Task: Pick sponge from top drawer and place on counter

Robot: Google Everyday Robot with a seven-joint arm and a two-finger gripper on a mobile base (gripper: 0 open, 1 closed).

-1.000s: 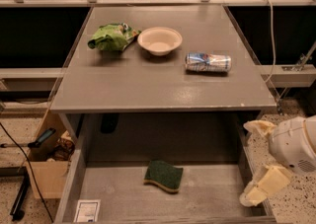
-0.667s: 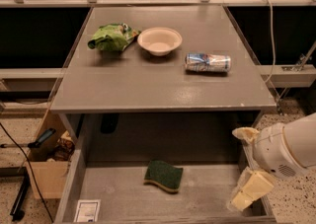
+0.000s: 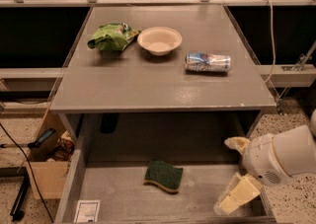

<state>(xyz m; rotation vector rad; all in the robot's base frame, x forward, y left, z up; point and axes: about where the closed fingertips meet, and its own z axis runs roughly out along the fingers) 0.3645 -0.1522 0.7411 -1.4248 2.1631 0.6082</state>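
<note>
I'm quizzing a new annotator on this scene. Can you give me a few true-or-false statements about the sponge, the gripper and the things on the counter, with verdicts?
1. The sponge lies in the top drawer, dark green face up. True.
2. The gripper is shut on the sponge. False: it is at the drawer's right side with its jaws open, apart from the sponge.
3. The can stands upright on the counter. False: it lies on its side.
4. The bowl sits between the green bag and the can. True.
5. The bowl holds the sponge. False: the bowl looks empty.
</note>
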